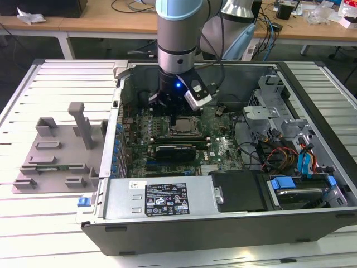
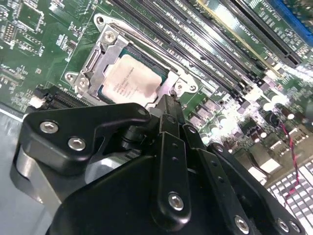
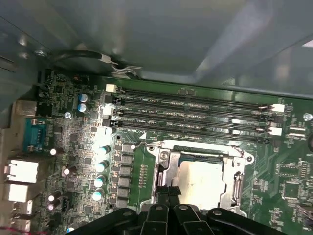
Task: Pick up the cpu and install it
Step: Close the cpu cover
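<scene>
The step in hand looked to be seating the cpu [image 2: 131, 78] in the socket [image 2: 93, 63]. Doing it well called for a straight, gentle touch: you needed the chip flat inside the socket and square to its corners, with no sideways shove that could harm the contacts beneath. In the second wrist view your tool [image 2: 166, 104] had its fingers together, with nothing between them. The cpu lay in the socket, silver top up and apparently level. The tool's tips hung at the socket's edge, just over one side of the cpu; whether they touched it you could not tell.
</scene>
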`<state>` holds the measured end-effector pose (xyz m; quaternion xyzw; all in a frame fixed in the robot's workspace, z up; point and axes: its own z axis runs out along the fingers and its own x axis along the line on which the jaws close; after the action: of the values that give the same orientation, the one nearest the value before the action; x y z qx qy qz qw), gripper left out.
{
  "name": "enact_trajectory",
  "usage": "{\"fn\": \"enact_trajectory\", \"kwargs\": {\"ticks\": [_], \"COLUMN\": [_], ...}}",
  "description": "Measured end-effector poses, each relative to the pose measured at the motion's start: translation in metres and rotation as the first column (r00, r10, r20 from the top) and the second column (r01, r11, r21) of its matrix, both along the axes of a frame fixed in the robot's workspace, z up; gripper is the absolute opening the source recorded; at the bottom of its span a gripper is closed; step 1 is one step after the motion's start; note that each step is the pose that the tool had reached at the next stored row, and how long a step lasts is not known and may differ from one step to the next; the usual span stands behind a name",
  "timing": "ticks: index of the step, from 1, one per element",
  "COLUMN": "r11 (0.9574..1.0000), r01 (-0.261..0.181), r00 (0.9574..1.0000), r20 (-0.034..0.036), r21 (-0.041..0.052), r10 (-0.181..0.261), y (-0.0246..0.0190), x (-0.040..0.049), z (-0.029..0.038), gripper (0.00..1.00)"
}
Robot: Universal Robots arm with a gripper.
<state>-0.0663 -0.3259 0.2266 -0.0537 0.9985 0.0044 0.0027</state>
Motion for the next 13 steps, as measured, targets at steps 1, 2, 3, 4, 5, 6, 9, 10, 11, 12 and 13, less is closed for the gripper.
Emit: {"fn": "enact_trajectory", "kwargs": {"ticks": [1,2,3,4,5,6,9,10,11,12,13], "r11": [1.0,1.0,1.0,1.0,1.0,1.0,1.0,1.0,1.0,1.0,1.0], "r01": [0.0,0.0,0.0,0.0,0.0,0.0,0.0,0.0,0.0,0.0,0.0], "r00": [1.0,1.0,1.0,1.0,1.0,1.0,1.0,1.0,1.0,1.0,1.0], "r20": [0.0,0.0,0.0,0.0,-0.0001,-0.0001,-0.0003,0.0,-0.0001,-0.0002,-0.0002], "r21": [0.0,0.0001,0.0001,0.0,0.0,0.0,-0.0002,0.0,0.0001,0.0,0.0], "r10": [0.0,0.0,0.0,0.0,0.0,0.0,0.0,0.0,0.0,0.0,0.0], "y": [0.0,0.0,0.0,0.0,0.0,0.0,0.0,0.0,-0.0001,-0.0001,-0.0002], "x": [0.0,0.0,0.0,0.0,0.0,0.0,0.0018,0.0066,0.0143,0.0235,0.0277], "z": [0.0048,0.0074,0.0094,0.0135,0.0173,0.0204,0.021,0.0209,0.0208,0.0209,0.0209], "gripper": [0.11,0.11,0.11,0.11,0.11,0.11,0.11,0.11,0.11,0.11,0.11]}}
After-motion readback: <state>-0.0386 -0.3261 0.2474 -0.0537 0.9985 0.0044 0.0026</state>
